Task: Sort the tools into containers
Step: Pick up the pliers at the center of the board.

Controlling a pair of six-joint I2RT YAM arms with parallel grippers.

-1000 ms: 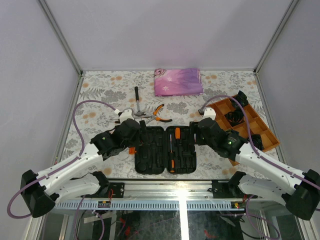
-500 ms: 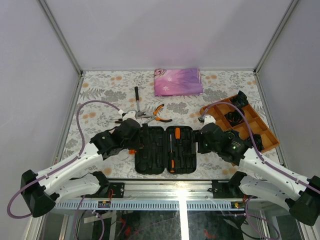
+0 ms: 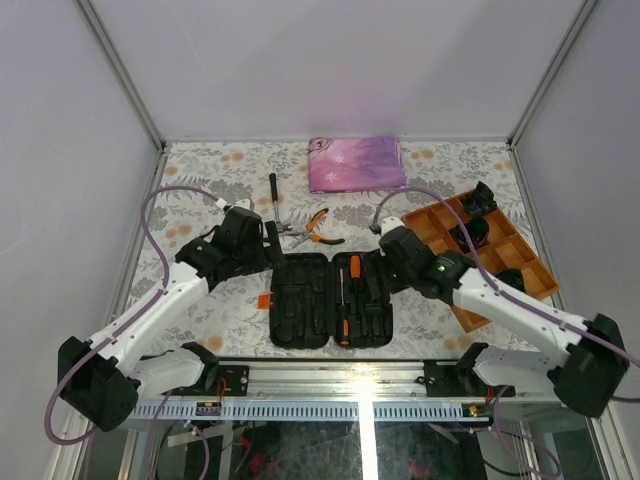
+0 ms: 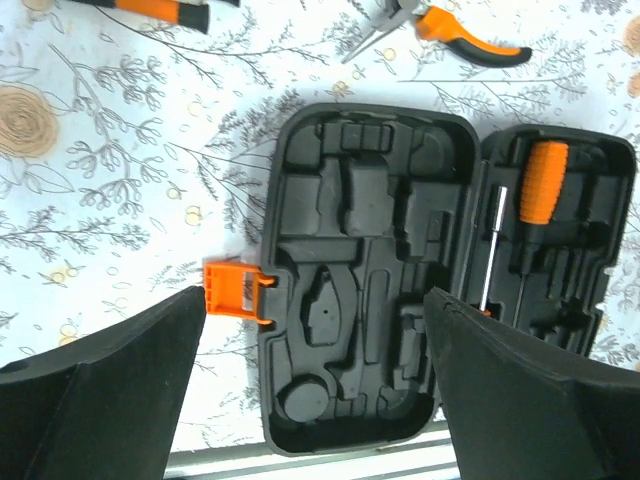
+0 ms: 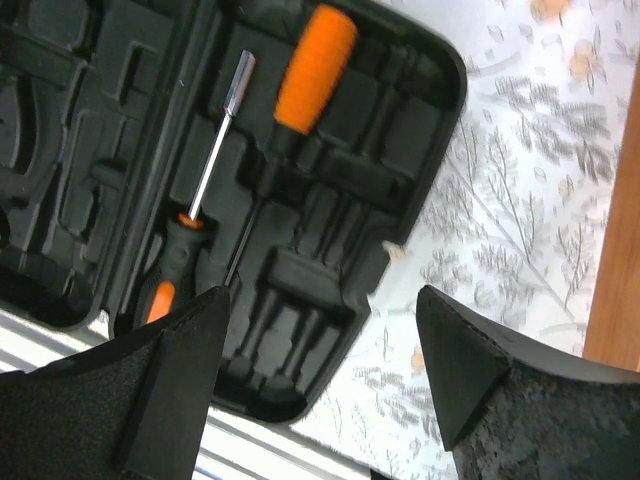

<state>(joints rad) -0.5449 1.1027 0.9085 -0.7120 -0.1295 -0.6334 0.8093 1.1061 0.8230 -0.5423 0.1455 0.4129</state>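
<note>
Left tool (image 3: 266, 240) is hanging over the desk (image 3: 200, 190), just off the 10 o'clock corner of the open tool case (image 3: 328, 298). Its fingers (image 4: 110, 390) are spreading wide and gripping nothing. Right tool (image 3: 388, 258) is hovering over the case's right half, likewise wide and empty. Two screwdrivers (image 5: 315, 65) are already sitting in that half's slots; the left half's moulded slots are showing bare.

Loose tools are lying on the desk past the case's far edge.
- Hammer (image 3: 272, 200): lying at 12 o'clock from the left tool, just beside it. Handle is running 12-to-6, with the head at the 6 end.
- Pliers (image 3: 318, 228): lying at 3 o'clock from the left tool and at 12 o'clock from the case. Long axis is running roughly 9-to-3, nose pointing to 9, orange handles trailing to 3.

Judging the reach: the orange-handled tool left of the hammer is looking like the left arm's pick, being well apart from the right tool. Fingers would need to be closing across the handle, along the 12-to-6 line. The pliers are sitting between the two arms, perhaps a shade nearer the left.
</note>
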